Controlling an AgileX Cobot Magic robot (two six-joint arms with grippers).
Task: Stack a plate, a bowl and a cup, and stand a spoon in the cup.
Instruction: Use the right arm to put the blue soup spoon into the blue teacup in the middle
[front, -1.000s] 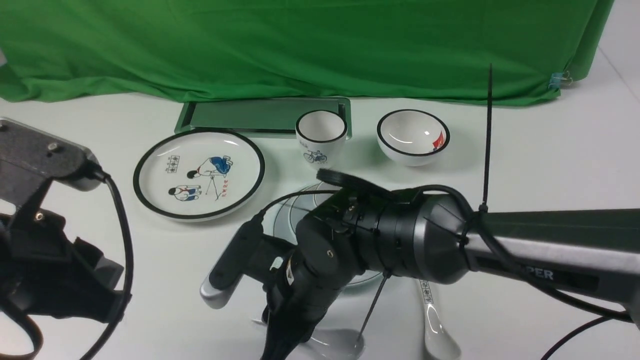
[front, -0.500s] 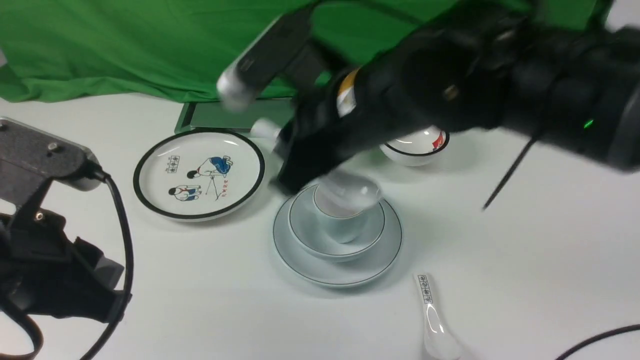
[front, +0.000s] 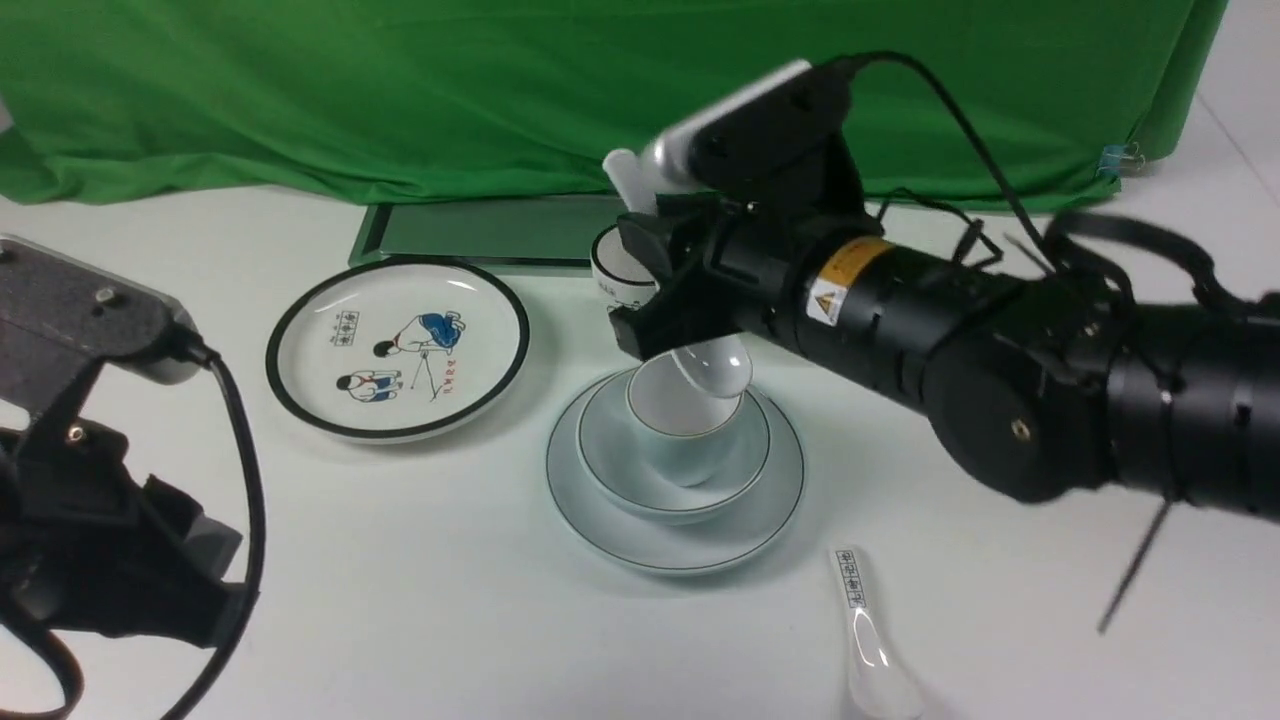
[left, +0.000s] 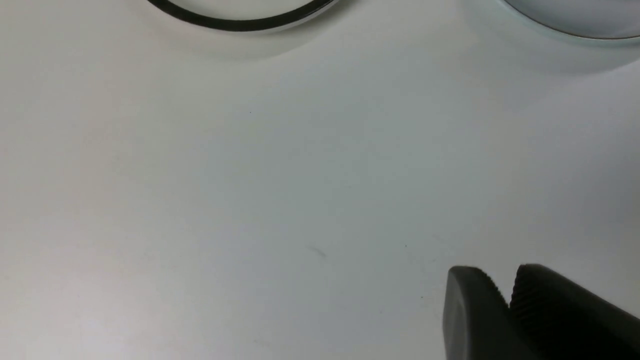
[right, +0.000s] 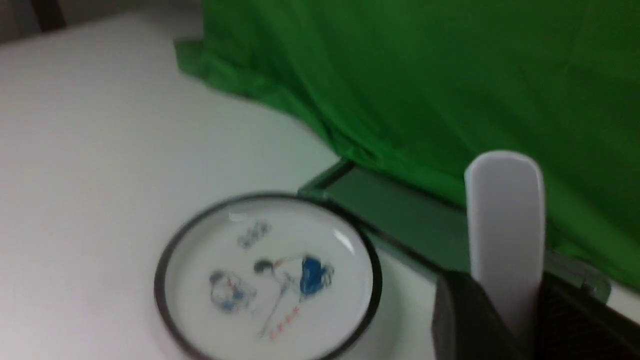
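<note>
On the white table (front: 400, 600) the plate (front: 775, 500) lay lowest, the bowl (front: 610, 470) sat in it and the cup (front: 685, 455) stood in the bowl. The right gripper (right: 506, 295) was clamped on the handle of the spoon (front: 715, 365), whose scoop hung tilted at the cup's mouth (contact unclear). The left gripper (left: 510, 305), over bare table, held nothing, its jaws nearly touching.

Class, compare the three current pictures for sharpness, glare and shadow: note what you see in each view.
Front view: mostly sharp, but the right arm smears toward the frame's edge; glare glints on the printed spoon; a soft shadow rings the plate. Right wrist view: blurred throughout, the cartoon plate smeared, the spoon in the jaws crisper. Left wrist view: flat, even light on the table.
</note>
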